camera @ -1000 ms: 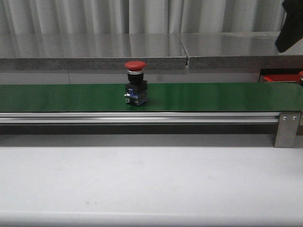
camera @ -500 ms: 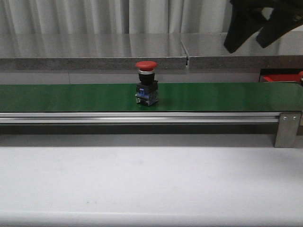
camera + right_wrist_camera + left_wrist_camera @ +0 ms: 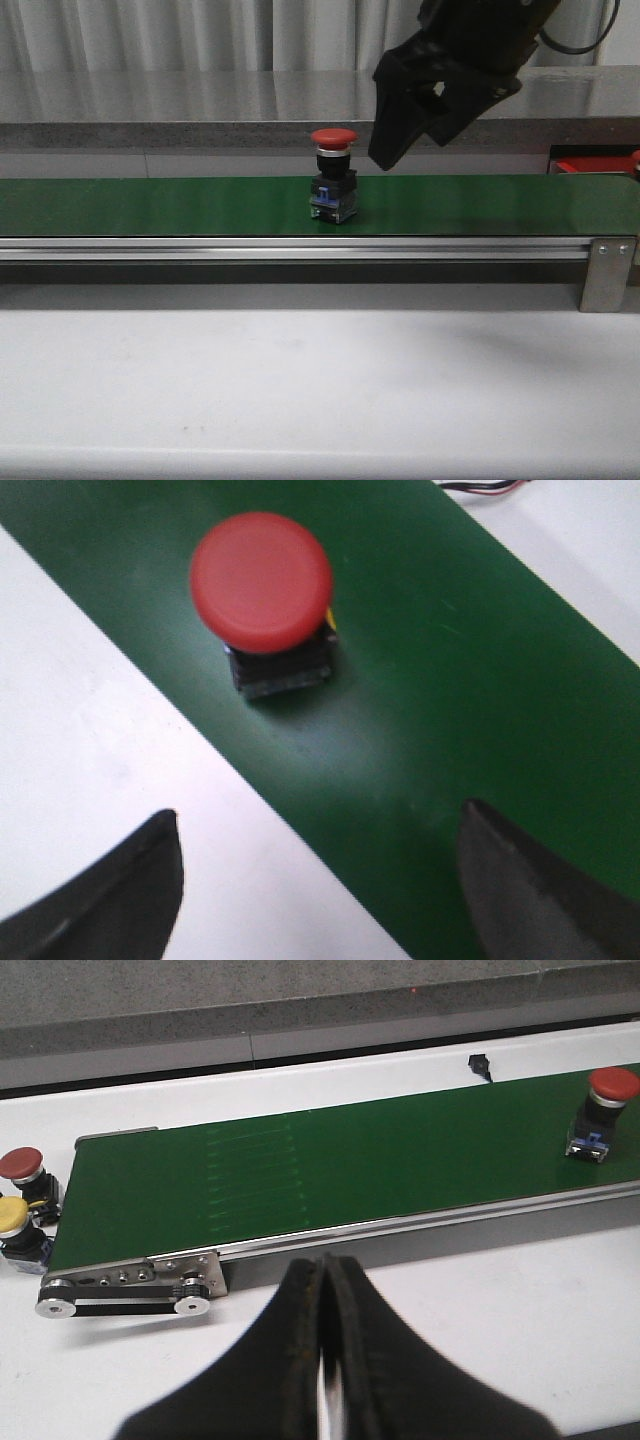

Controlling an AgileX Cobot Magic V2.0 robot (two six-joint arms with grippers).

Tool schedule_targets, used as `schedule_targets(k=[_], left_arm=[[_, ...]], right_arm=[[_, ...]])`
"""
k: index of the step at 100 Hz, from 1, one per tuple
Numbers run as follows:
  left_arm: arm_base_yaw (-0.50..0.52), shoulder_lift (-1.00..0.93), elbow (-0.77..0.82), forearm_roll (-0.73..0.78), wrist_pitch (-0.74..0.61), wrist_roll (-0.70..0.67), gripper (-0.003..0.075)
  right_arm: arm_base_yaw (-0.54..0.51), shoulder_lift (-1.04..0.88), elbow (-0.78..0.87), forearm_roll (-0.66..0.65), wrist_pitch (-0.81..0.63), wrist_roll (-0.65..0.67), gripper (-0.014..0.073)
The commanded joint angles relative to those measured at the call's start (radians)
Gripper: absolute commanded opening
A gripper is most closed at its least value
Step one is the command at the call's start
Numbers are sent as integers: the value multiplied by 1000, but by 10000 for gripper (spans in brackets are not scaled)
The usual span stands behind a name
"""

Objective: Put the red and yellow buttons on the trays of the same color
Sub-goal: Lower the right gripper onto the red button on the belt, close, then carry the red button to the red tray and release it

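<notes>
Front: red button (image 3: 333,182) stood upright on the belt (image 3: 150,205), not picked; red tray (image 3: 590,165) barely visible at far right, so no placement done as far as shown. Right gripper (image 3: 420,115) hung above and just right of it, tilted down. Left wrist: left gripper (image 3: 325,1340) closed on nothing, parked over the table; two spare buttons (image 3: 25,1200) sat past the belt end. Right wrist: fingers (image 3: 520,890) spread wide, empty, button not yet between them.
</notes>
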Motion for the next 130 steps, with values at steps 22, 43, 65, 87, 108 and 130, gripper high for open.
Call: schedule_targets(k=[22,43,65,87,108,130], left_arm=[[-7,3,-25,-22,-71,-6,-20],[-7,3,-25,-22,-71,-6,-20],[-7,3,-25,-22,-71,-6,-20],[-7,3,-25,-22,-71,-6,-20],[-7,3,-25,-22,-71,-6,-20],[-7,3,-25,-22,-71,-6,-20]], right_arm=[[41,33,-122,20,-61,-36,563],[41,102,-196,47,-77,-35,562],[41,122,-209,47,-82,-31,334],[40,114,-209,47,-90,-31,75],[4,40,-209,47,-95,5,71],[-138,-31,-207,47,-82,52,71]])
